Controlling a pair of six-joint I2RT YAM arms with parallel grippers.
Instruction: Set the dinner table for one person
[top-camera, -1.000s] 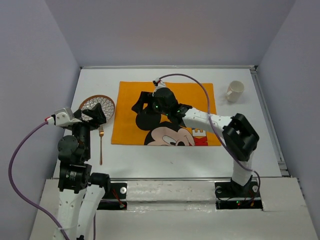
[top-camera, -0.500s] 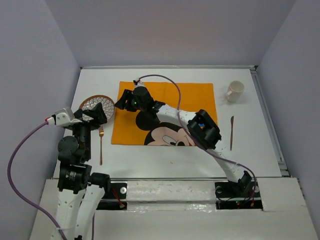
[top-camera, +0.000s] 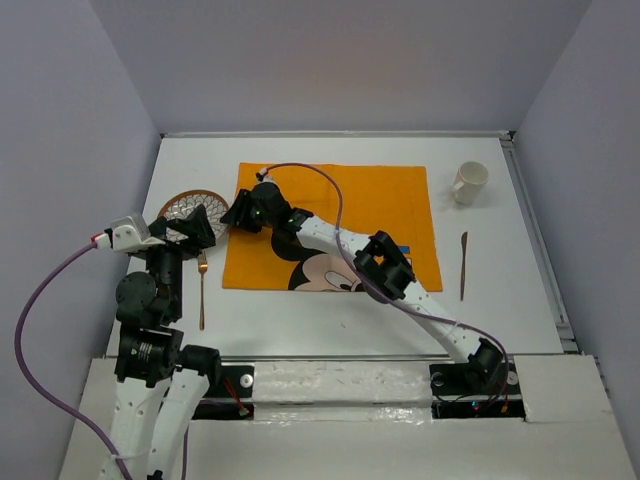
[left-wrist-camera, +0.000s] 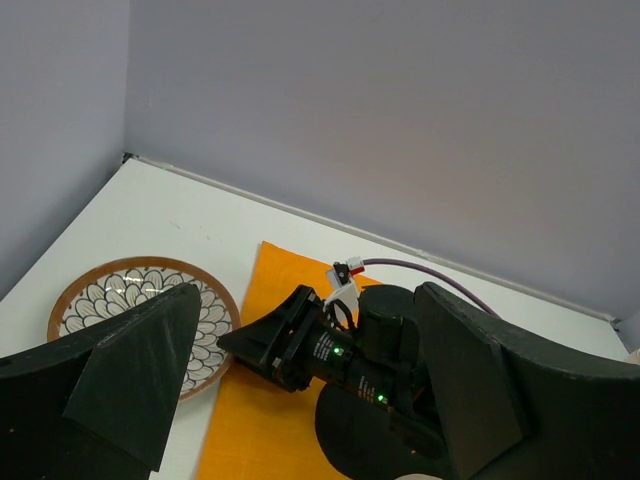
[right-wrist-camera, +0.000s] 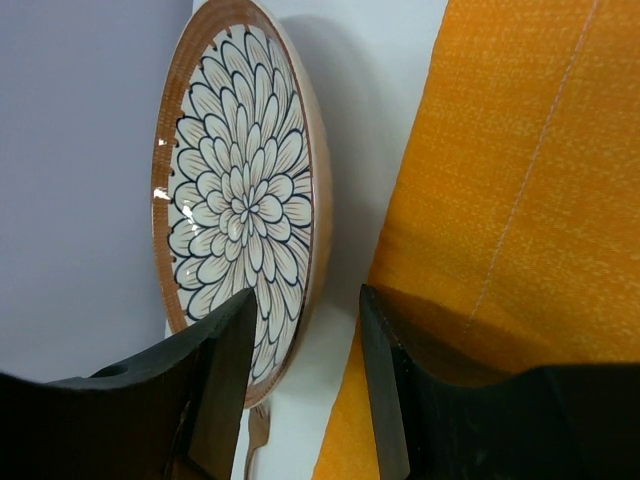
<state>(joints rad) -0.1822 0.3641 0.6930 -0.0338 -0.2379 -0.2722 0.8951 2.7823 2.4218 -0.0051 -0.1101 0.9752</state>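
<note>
Right jaws: right gripper (right-wrist-camera: 300, 370) about half closed, astride the rim of the plate (right-wrist-camera: 240, 200). One finger (right-wrist-camera: 215, 380) sits over the patterned face, the other (right-wrist-camera: 385, 370) outside the rim on the placemat (right-wrist-camera: 520, 180) side. A strip of white shows between the outer finger and the rim, so by my reading it is not clamped yet.
Just changed: a second ago these jaws stood wide over the middle of the placemat. Since then they have swept leftward past its edge to the plate and narrowed on the way.
Meaning for task: looks like the pick-up of the plate, presumably to carry it onto the placemat. The grasp is being made, nothing is lifted, and the setting seems at an early stage.
Also changed: the knife (top-camera: 463, 265), far to the right of the jaws, is uncovered now that the elbow has moved off it.
Right arm pose: stretched long and low, diagonally from its base across the placemat, with the wrist rolled so the fingers bracket the rim.
Left jaws: left gripper (top-camera: 190, 230) spread fully, holding nothing, hovering just on the near side of the plate. It has not moved over the last second.
Beside the jaws: fork (top-camera: 202, 290) just toward the bases, off the placemat's left edge.
Far from the jaws: mug (top-camera: 468, 182), beyond the placemat's opposite corner.
Dinner table: the dinner table (top-camera: 330, 320) lies under the jaws and spreads out from them. The jaws work over its left part.
</note>
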